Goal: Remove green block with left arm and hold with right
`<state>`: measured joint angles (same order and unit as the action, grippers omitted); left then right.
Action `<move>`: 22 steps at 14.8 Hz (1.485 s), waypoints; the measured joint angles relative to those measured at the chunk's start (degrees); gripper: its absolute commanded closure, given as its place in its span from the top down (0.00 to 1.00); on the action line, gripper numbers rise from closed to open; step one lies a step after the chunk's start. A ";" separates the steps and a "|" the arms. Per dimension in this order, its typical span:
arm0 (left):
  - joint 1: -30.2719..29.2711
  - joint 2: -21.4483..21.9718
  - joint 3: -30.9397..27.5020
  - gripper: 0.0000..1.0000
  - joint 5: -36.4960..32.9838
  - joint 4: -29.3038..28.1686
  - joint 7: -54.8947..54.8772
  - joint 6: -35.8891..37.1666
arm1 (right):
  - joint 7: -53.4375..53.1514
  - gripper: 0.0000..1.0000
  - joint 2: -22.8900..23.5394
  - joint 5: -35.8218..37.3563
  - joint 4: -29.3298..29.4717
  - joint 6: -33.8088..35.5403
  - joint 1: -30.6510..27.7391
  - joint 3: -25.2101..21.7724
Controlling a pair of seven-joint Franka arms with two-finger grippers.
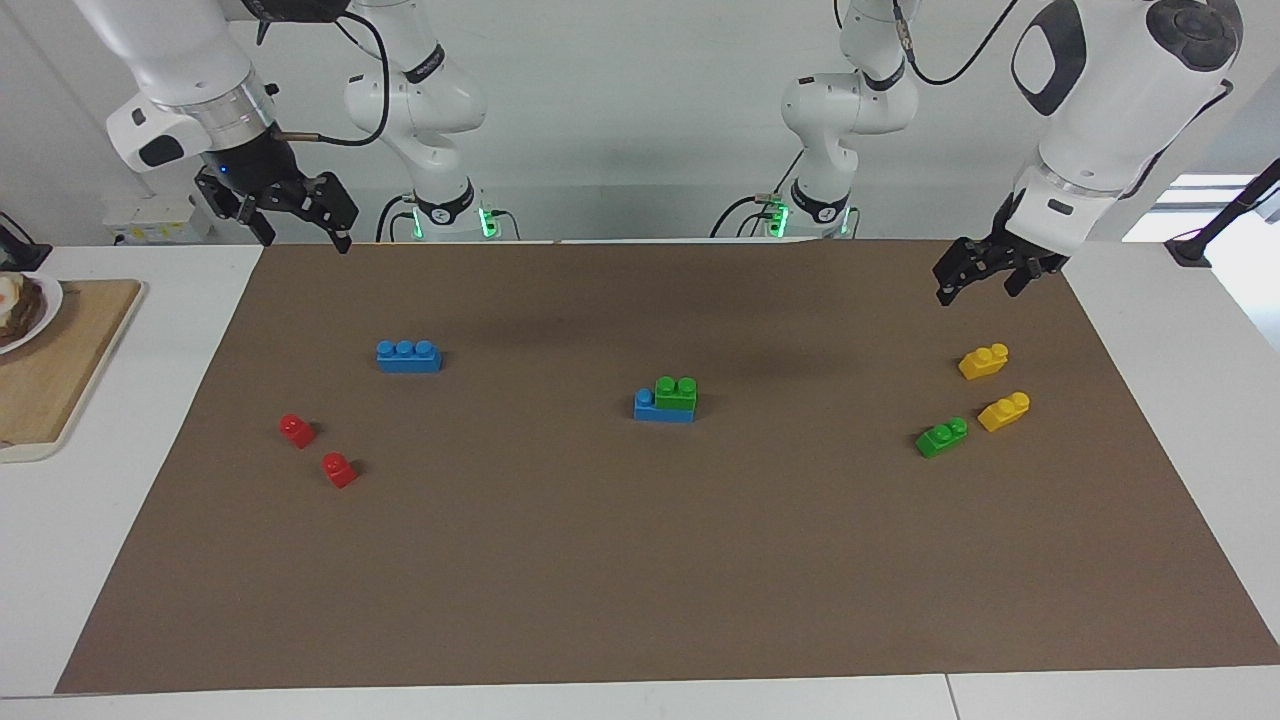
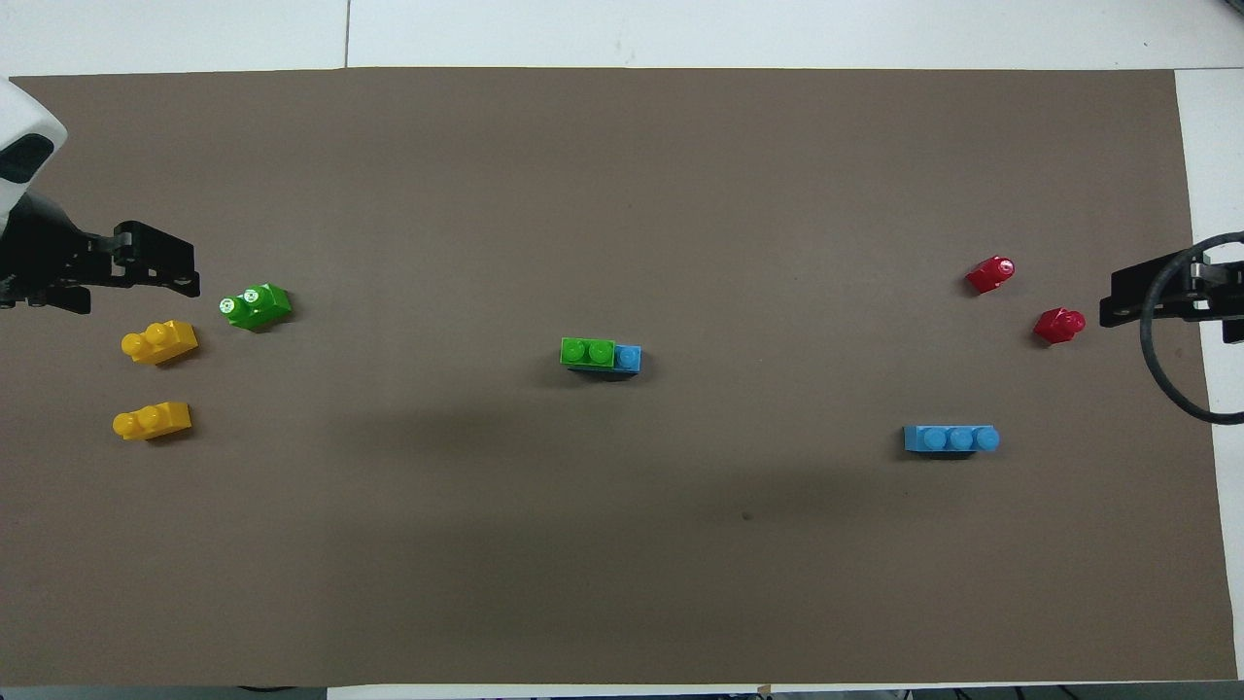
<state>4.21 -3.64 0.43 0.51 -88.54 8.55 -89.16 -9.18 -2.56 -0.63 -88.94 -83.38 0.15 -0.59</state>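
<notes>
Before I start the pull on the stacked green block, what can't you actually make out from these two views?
- Overhead view: the blue brick under the stacked green block is mostly covered by it.
- Overhead view: left gripper and right gripper are cut off by the edges.
- Facing view: the plate on the wooden board is cut off, its contents unclear.

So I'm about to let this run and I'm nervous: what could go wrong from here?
1. The green block sits stacked on a blue brick; unless the right gripper pins the blue one, both may lift together.
2. A loose green brick lies close to the left gripper, so it could grab that instead.
</notes>
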 measured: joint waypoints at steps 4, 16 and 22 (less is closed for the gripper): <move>0.00 0.00 0.00 1.00 0.00 0.27 -0.02 -0.01 | 0.00 1.00 0.00 0.00 0.00 0.00 -0.10 -0.02; 0.73 0.00 0.67 1.00 0.00 0.46 0.38 -0.15 | -22.24 0.99 -0.66 -2.69 -3.21 -3.29 0.41 0.86; 0.70 0.46 0.39 1.00 0.00 0.38 6.18 -0.21 | -51.29 0.99 -2.19 -10.96 -7.87 -6.05 3.55 1.07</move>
<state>4.91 -3.18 0.82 0.51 -88.16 14.73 -89.37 -60.47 -4.74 -11.59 -96.81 -89.42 3.70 0.48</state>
